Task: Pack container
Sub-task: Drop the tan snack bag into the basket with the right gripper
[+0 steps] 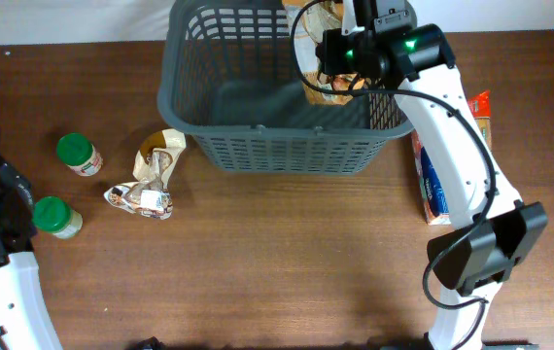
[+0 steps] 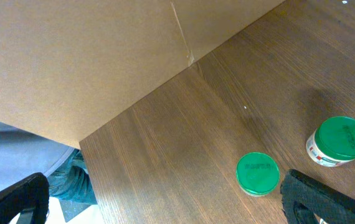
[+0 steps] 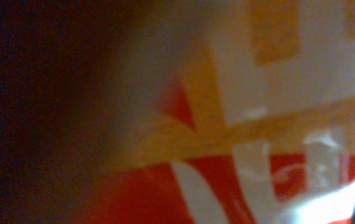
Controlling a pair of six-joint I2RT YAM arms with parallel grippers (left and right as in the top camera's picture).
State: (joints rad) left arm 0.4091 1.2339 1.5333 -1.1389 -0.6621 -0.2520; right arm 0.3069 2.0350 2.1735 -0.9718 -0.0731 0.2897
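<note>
Two green-lidded jars [image 1: 78,153] stand L of basket, well apart from it, on robot's side; labels too small to read. Left gripper [image 2: 164,186] hangs over table by the jars, fingers [image 2: 317,199] spread wide, nothing btwn them. Crumpled packet lies btwn jars and basket, just beside basket's near L corner. R of basket, flat packs [image 1: 434,180] in blue/white and orange lie partly under right arm [image 1: 462,146]; print unreadable.

Basket [image 1: 277,151]: dark grey, lattice walls, upright, mouth up, at far centre of table [image 1: 287,262]. Long axis runs L–R across table, short ends toward jars and flat packs.

Right gripper [image 1: 328,56] is over basket's far R corner, w/ a white/orange/brown packet [image 1: 318,89] at it, inside rim. Wrist cam is filled w/ blurred red/orange/white wrapper, no legible text. Fingers hidden, so can't tell if clamped.

Table is brown wood grain. Past basket, white backdrop [image 1: 63,19]. Left wrist view shows tan board wall [image 2: 71,56].
</note>
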